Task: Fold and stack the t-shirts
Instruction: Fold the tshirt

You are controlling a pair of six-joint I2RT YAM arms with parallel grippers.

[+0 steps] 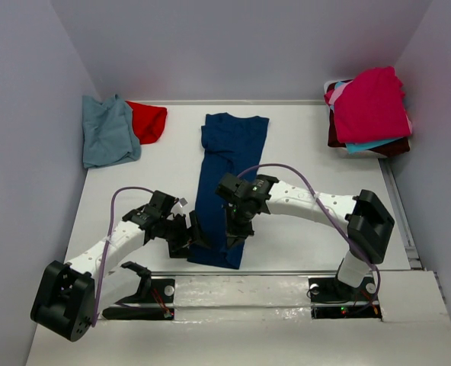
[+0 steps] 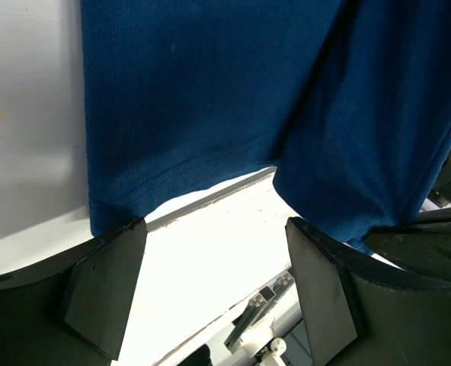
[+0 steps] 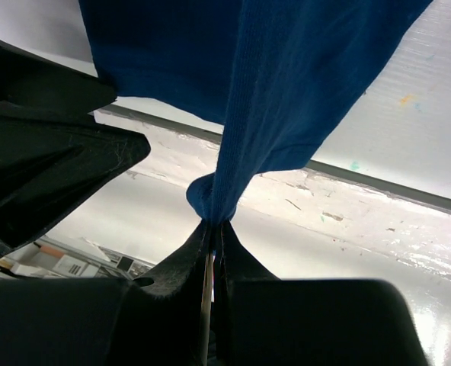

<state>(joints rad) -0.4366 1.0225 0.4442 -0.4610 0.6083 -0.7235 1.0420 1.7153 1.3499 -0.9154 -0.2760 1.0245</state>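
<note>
A navy t-shirt lies as a long narrow strip down the middle of the table, collar end at the back. My right gripper is shut on a bunched corner of its near hem, and the cloth hangs lifted from the pinched jaws. In the left wrist view the navy t-shirt fills the upper frame. Its left hem still lies flat just ahead of my left gripper. That left gripper stands open at the strip's near left corner, with only white table between its fingers.
A dusty blue-grey t-shirt and a red one lie crumpled at the back left. At the back right, a pile topped by a magenta t-shirt fills a white bin. The table's near edge rail runs just on the near side of both grippers.
</note>
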